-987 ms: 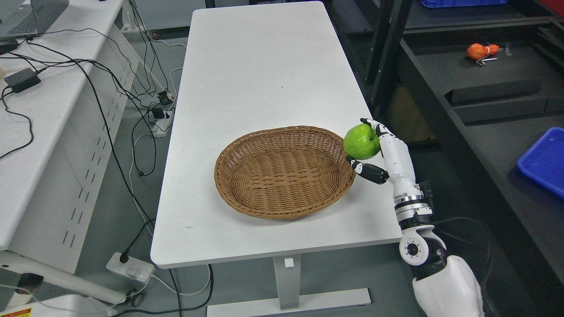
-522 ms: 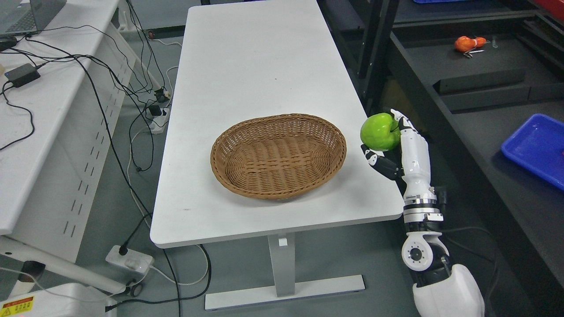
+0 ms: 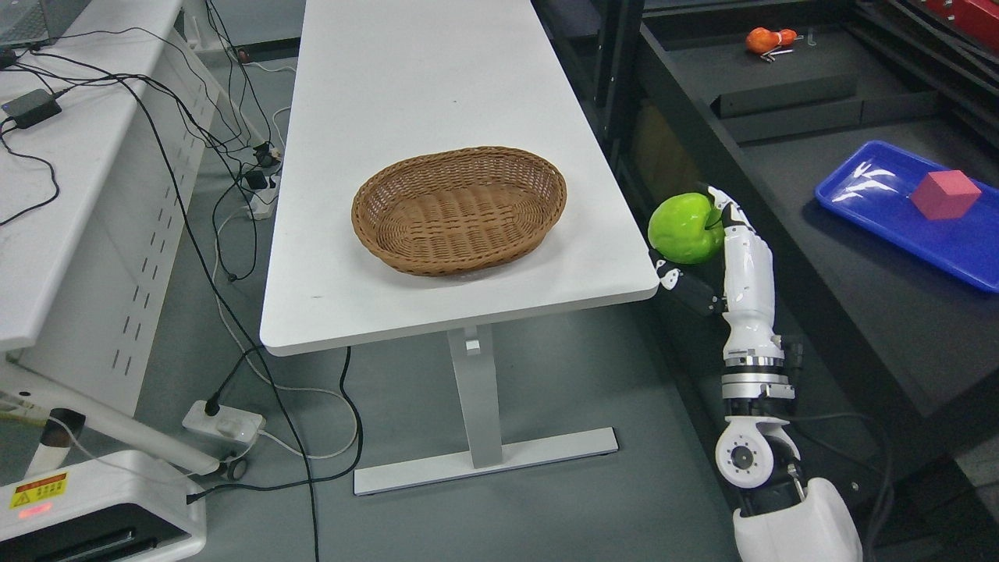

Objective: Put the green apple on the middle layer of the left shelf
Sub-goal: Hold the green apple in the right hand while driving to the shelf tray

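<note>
Green apple (image 3: 685, 228), carried in right hand (image 3: 714, 250), off the table's right edge.

Item: one glossy, round apple with a dimpled stem end turned toward the palm; the skin looks smooth and likely slick, the body firm and probably light. It is cradled between white upper fingers (image 3: 730, 220) and a dark thumb below, the hand closed around it, hanging over the gap between the white table (image 3: 437, 78) and the dark shelf (image 3: 858, 257). Hold is best kept across the widest girth, since a hard round surface could roll out of a loose grip. Nearby: an oval woven wicker basket (image 3: 459, 209), stiff and ribbed, holding nothing visible; a shiny blue plastic tray (image 3: 874, 204) bearing a matte red cube (image 3: 945, 194); an orange object (image 3: 769, 39) farther back. Left hand out of sight.
</note>
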